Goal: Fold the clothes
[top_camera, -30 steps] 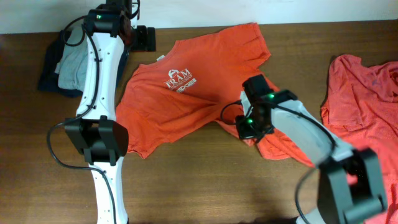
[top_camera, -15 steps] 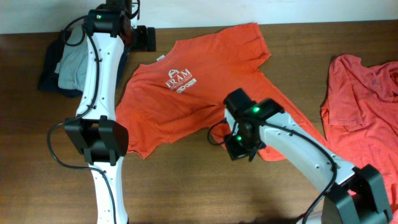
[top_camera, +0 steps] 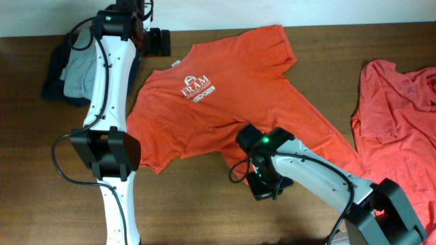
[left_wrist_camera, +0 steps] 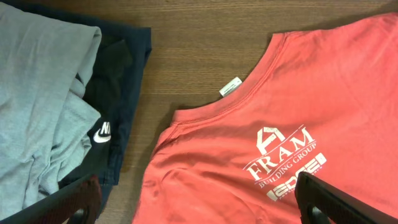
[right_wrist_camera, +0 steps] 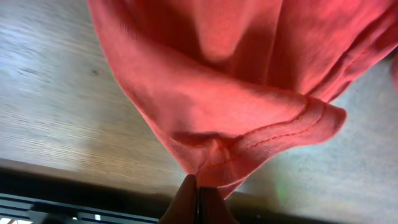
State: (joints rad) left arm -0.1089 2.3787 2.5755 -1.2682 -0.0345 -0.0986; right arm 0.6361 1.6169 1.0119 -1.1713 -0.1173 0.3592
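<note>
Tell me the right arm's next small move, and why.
Probably lower the pinched hem flat onto the table: the right gripper is shut on that edge of the orange T-shirt, which hangs bunched above the wood, while the rest lies spread logo-up.

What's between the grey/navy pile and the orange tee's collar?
Only bare table separates the pile from the orange tee. The left wrist view shows it; in the overhead view the left arm covers part of that stretch.

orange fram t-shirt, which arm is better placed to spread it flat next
Right. The right gripper is shut on a stitched edge of the orange FRAM T-shirt; the left gripper hangs open by its collar, holding nothing.
</note>
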